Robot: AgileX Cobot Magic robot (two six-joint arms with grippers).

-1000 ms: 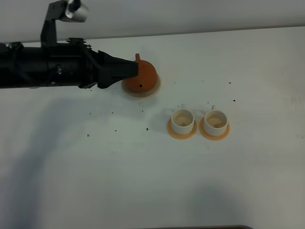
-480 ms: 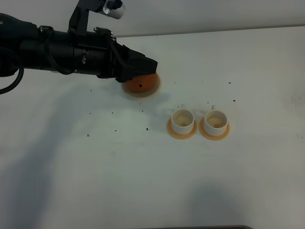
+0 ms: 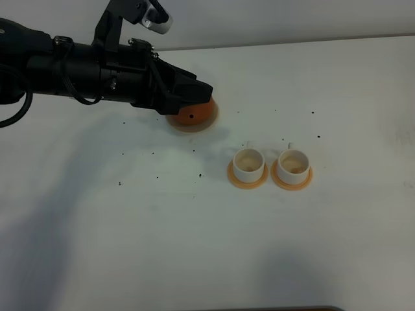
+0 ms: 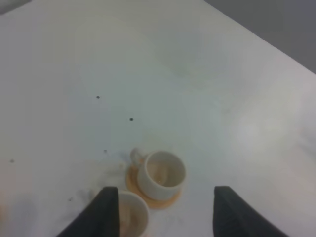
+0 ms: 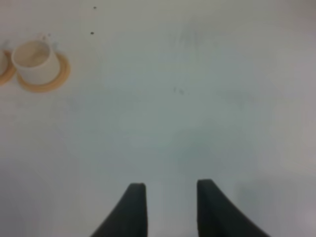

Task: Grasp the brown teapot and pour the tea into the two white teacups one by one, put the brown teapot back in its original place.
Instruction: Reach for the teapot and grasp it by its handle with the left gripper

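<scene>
Teapot (image 3: 193, 115): round, reddish-brown clay with one dark dot on its side. It sits on the saucer near the table's far edge, left of the middle. Only its near side shows; the rest lies under the arm.
Saucer (image 3: 196, 127): pale beige, its rim showing around the teapot's base.
Cups (image 3: 249, 164) (image 3: 293, 162): two small white cylinders with tiny handles turned toward the far edge. They stand side by side near the table's middle, each on an orange coaster (image 3: 248, 181). Both insides look pale tan.
Table (image 3: 194, 246): white, with dark specks (image 3: 156, 177) scattered between teapot and cups.
Left end effector (image 3: 206, 92): black, reaching in from the left edge, its tip right over the teapot. The high view does not show whether it touches.
High view only: teapot, saucer and the left arm (image 3: 78, 68). The right end effector lies outside this view.
Left wrist view only: the two dark fingers (image 4: 106, 213) stand wide apart, gripping nothing. Both cups lie beyond them, one partly behind a finger. The teapot is out of this view.
Right end effector (image 5: 170, 190): seen only in its own wrist view, its fingers apart over bare table, holding nothing.
Right wrist view only: one cup on its coaster well apart from the fingers, and the edge of the second coaster at the picture's border.
</scene>
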